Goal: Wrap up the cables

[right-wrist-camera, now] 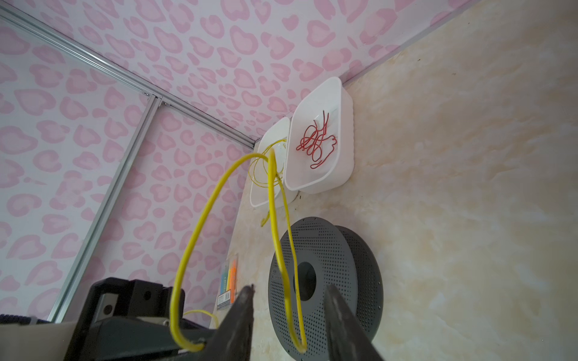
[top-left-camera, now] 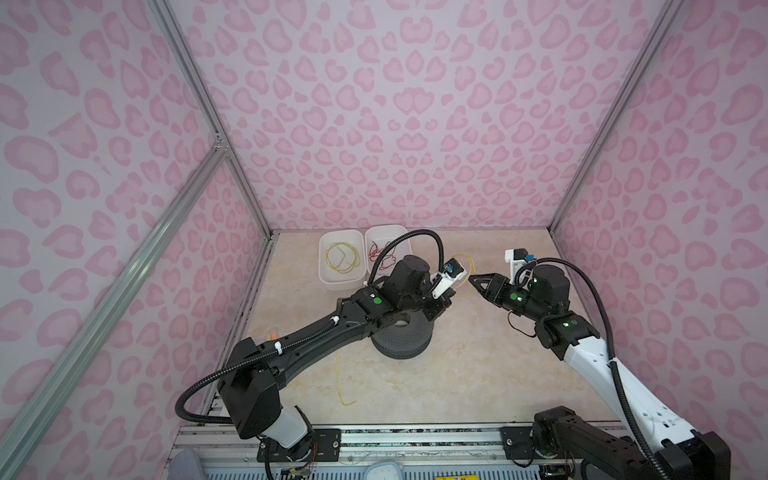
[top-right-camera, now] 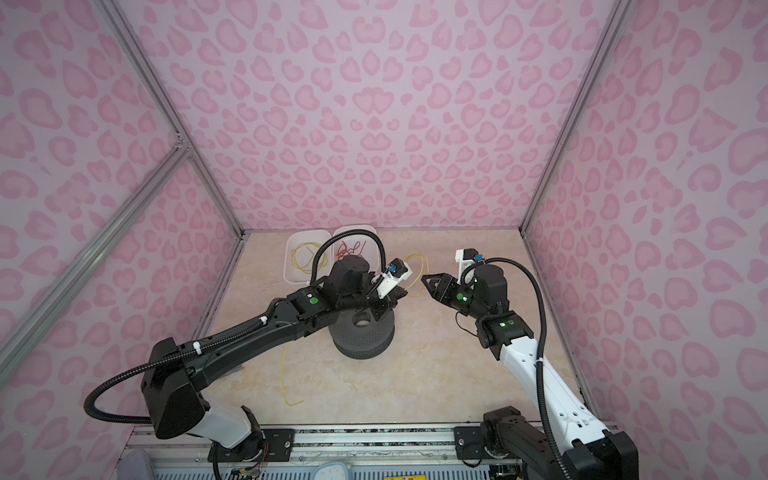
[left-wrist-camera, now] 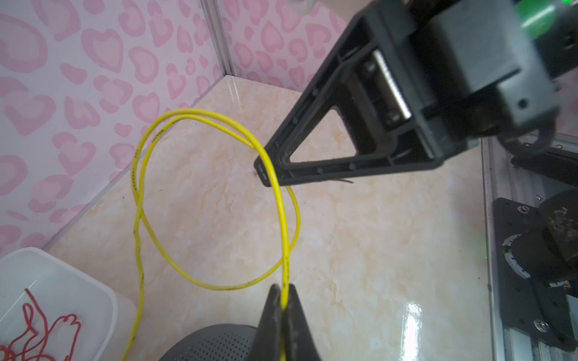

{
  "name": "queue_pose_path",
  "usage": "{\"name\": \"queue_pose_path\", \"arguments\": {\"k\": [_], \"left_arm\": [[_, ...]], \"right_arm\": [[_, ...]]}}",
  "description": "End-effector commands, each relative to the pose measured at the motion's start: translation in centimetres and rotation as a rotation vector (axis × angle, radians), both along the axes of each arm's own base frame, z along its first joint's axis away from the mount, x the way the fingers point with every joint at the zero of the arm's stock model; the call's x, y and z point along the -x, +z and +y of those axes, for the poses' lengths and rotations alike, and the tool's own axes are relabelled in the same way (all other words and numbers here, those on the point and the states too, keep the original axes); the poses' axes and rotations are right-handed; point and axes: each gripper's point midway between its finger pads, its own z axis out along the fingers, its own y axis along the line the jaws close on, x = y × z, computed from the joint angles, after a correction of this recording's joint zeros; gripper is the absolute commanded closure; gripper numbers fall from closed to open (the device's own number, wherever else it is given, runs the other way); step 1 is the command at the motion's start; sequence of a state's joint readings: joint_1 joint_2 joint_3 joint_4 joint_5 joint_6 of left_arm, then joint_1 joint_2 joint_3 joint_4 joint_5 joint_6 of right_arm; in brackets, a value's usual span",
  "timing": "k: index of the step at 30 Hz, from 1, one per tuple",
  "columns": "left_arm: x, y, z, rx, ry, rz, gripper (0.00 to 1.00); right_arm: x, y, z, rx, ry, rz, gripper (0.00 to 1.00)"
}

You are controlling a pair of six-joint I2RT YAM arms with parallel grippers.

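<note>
My left gripper (left-wrist-camera: pixel 283 295), jaws pressed together on the yellow cable (left-wrist-camera: pixel 280 215), holds it just above the grey spool (top-left-camera: pixel 401 338). From this pinch the cable rises into a doubled loop standing free in the air. In both top views a further length trails past the spool and ends in a small hook on the table (top-left-camera: pixel 478 374). My right gripper (right-wrist-camera: pixel 289 289) faces the loop with its jaws spread and holds nothing. One strand runs down between its fingers (right-wrist-camera: pixel 244 318). Whether it touches them I cannot tell.

Hazards, as I judge them:
- **Missed grasp:** if I close the right jaws off the strand, they meet on air and the springy loop flicks aside.
- **Slip:** only one narrow line of contact holds the wire, so if either arm pulls early, the smooth jacket may slip through my left pinch.
- **Kink:** the loop's two strands cross, and tension there may draw a kink or knot instead of a flat turn.
- **Snag:** the trailing tail may catch under the spool's lower flange as I wind.

Materials and forms:
- **Cable:** very thin, bright yellow, glossy, faintly printed along its length, and stiff enough to keep a curve.
- **Spool:** matt grey, with round perforated flanges and an open central hole, lying flat on one flange.
- **Table:** polished, marbled beige.
- **Trays:** at the far edge two white plastic trays with rounded corners sit side by side. One tray (top-left-camera: pixel 341 286) contains coiled yellow cables (top-left-camera: pixel 341 258). The other tray (right-wrist-camera: pixel 346 134) contains tangled red wires (right-wrist-camera: pixel 316 145).
</note>
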State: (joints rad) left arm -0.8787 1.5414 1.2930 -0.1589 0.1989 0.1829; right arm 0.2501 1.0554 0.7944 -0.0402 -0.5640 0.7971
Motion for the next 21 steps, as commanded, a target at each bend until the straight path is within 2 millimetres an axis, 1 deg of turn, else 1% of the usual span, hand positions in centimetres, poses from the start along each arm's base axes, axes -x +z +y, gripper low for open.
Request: {"name": "queue_pose_path", "arguments": {"k": [1,3,4,5,8,10,16,21], "left_arm": [[0.5,1.4,0.0,0.042,-0.015,-0.011,0.97],[0.6,1.3,0.2,0.04,-0.016,-0.011,0.97],[0.6,1.3,0.2,0.039,-0.016,-0.01,0.97],[0.7,1.3,0.3,0.04,-0.016,-0.011,0.97],[0.9,1.1,0.6,0.039,-0.017,-0.01,0.97],[1.2,1.1,0.8,0.041,-0.019,-0.009,0.97],[2.7,1.0,1.8,0.043,-0.05,0.002,0.97],[3.8,0.3,2.8,0.023,-0.067,0.005,0.97]], "right_arm": [[-1.1,0.7,0.1,-0.005,-0.019,-0.05,0.7],[-1.5,0.5,-0.1,0.002,-0.036,-0.044,0.81],[-1.6,0.6,-0.1,-0.001,-0.035,-0.051,0.85],[-1.7,0.6,-0.2,-0.004,-0.04,-0.051,0.91],[-2.0,1.2,-0.9,-0.001,-0.075,-0.067,1.0],[-2.4,1.5,-2.1,-0.003,-0.126,-0.074,1.0],[-4.2,2.1,-6.7,-0.055,-0.259,-0.079,1.0],[-5.3,2.5,-9.6,-0.085,-0.337,-0.092,1.0]]}}
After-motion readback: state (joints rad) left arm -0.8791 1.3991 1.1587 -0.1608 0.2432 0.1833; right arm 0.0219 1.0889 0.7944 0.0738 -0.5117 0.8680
